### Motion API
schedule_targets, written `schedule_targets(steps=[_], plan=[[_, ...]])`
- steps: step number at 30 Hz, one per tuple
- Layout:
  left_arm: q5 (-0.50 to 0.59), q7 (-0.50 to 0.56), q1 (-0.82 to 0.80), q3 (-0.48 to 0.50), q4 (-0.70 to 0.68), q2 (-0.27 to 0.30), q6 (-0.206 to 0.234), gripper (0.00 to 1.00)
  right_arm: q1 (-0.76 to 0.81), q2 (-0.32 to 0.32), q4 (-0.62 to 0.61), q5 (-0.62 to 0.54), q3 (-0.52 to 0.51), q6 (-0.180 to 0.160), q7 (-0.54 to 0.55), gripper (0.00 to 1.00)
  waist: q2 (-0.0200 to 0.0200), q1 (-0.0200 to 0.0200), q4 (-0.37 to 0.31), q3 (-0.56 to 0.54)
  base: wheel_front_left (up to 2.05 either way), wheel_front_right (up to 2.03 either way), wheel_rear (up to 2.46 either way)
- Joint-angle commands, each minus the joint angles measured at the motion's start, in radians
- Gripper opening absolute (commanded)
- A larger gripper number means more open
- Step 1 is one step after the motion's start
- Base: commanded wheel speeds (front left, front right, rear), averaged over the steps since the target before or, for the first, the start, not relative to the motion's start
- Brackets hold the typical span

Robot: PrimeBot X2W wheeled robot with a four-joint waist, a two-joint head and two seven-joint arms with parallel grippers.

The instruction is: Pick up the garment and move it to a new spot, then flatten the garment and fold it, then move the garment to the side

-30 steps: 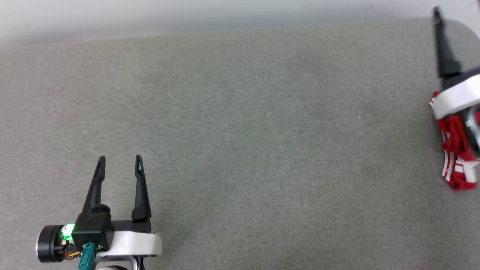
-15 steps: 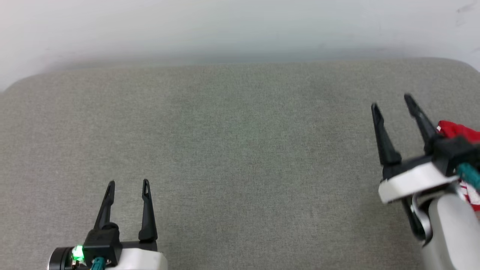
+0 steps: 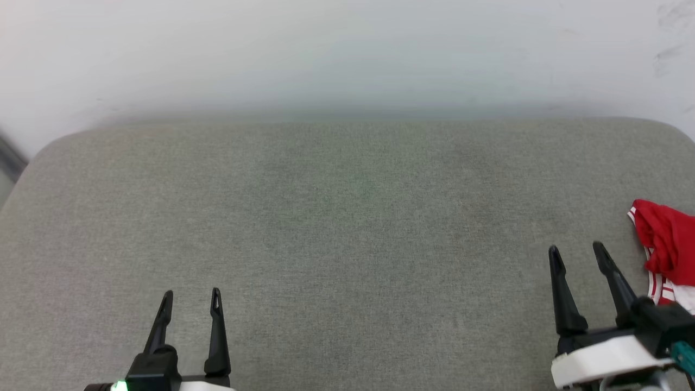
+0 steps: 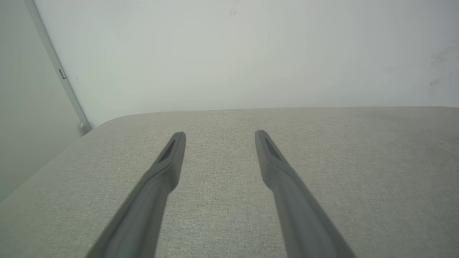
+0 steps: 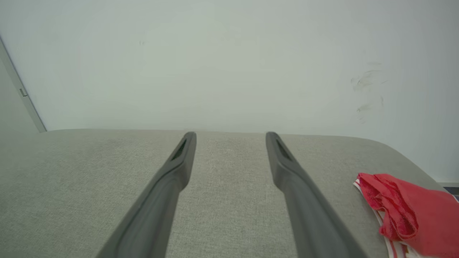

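Note:
The garment (image 3: 667,247) is a bunched red heap with white striped trim, lying at the right edge of the grey cushioned surface (image 3: 347,217). The right wrist view has the garment (image 5: 408,213) at its lower right. My right gripper (image 3: 576,251) stands open just left of it, apart from the cloth, nothing between its fingers (image 5: 172,179). Over at the lower left, my left gripper (image 3: 191,295) is open and empty above the bare surface; its fingers (image 4: 165,168) point toward the far wall.
A pale wall (image 3: 347,54) runs along the far edge of the grey surface (image 4: 358,161). The surface has rounded corners at the far left (image 3: 49,146) and far right (image 3: 673,130). A door-frame strip (image 4: 57,68) stands at the left.
The head camera has tilted up, showing more wall. My right gripper has drawn back from the far right to the lower right, off the garment, which stays on the surface. Both grippers stay open.

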Motion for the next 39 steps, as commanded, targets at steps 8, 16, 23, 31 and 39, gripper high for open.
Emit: schedule_targets(steps=[8,16,23,31,39], plan=[[-0.004,-0.002,0.034,0.003,0.008,-0.002,-0.006,1.00,0.096,0.027,-0.057,-0.002,-0.016,-0.001,-0.001,1.00,0.0000,0.0001,0.007,-0.027,0.00,0.00,0.00],[-0.006,-0.002,0.031,0.000,0.011,-0.004,-0.026,1.00,0.126,0.036,-0.072,-0.005,-0.007,-0.001,-0.001,1.00,0.0000,0.0001,0.012,-0.033,0.00,0.00,0.00],[-0.016,0.005,0.035,-0.001,0.045,-0.005,-0.027,0.00,0.123,0.031,-0.036,0.005,-0.001,0.000,0.002,0.00,0.0000,0.0001,0.013,-0.033,0.00,0.00,0.00],[-0.180,0.041,0.008,0.010,0.068,-0.002,-0.044,0.00,0.103,0.024,-0.017,0.170,0.001,0.000,0.032,0.00,0.0000,0.0001,0.013,-0.033,0.00,0.00,0.00],[-0.339,0.077,-0.021,0.022,0.088,0.000,-0.061,0.00,0.078,0.018,0.002,0.328,0.001,0.000,0.063,0.00,0.0000,0.0001,0.012,-0.032,0.00,0.00,0.00]])
